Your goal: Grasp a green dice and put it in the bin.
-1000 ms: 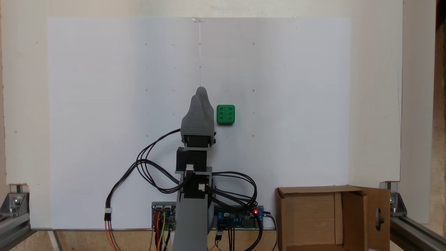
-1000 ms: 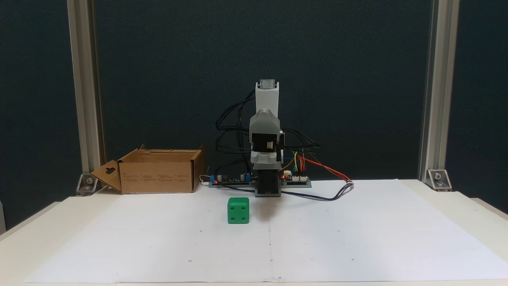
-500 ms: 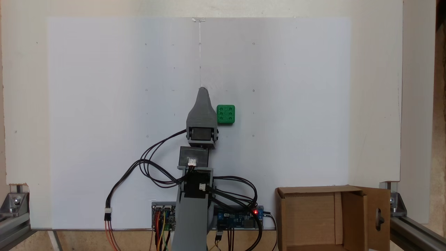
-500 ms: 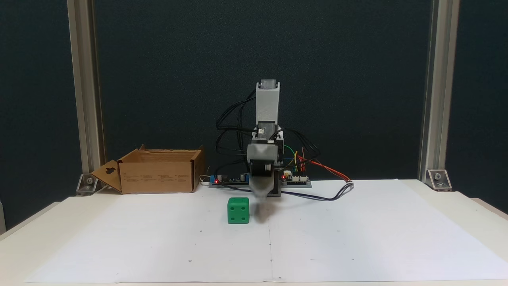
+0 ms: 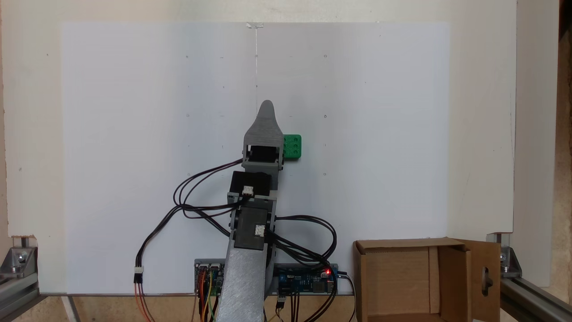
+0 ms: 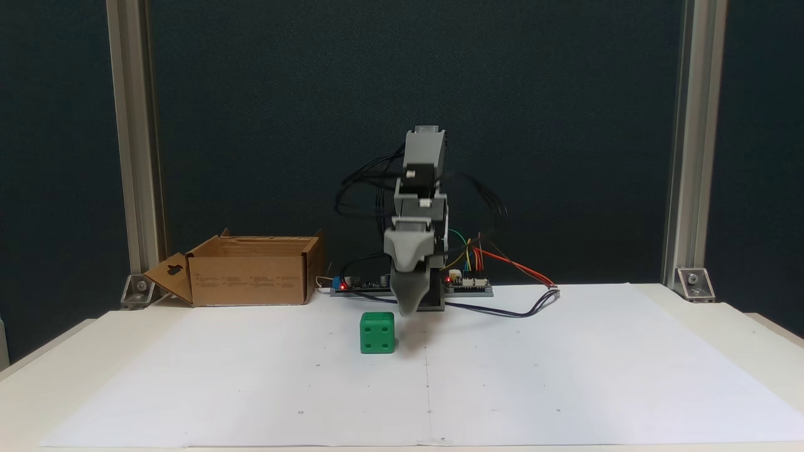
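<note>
While the grey, ridged-plastic hand [image 6: 407, 309] tapers to one visible tip, I cannot tell its jaws' state | green dice [image 6: 377, 333]: glossy rounded cube with recessed pips, on white paper [image 6: 565, 376] over the table, just beside that tip | bin [image 6: 251, 270]: brown corrugated cardboard, well apart from the dice

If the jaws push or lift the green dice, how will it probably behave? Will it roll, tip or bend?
The green dice looks like a rigid plastic cube, so it should probably not bend. It rests flat on the white paper on one face, so a low push likely slides it rather than rolls it. Its rounded edges and smooth faces might let it slip from a shallow grip.
</note>
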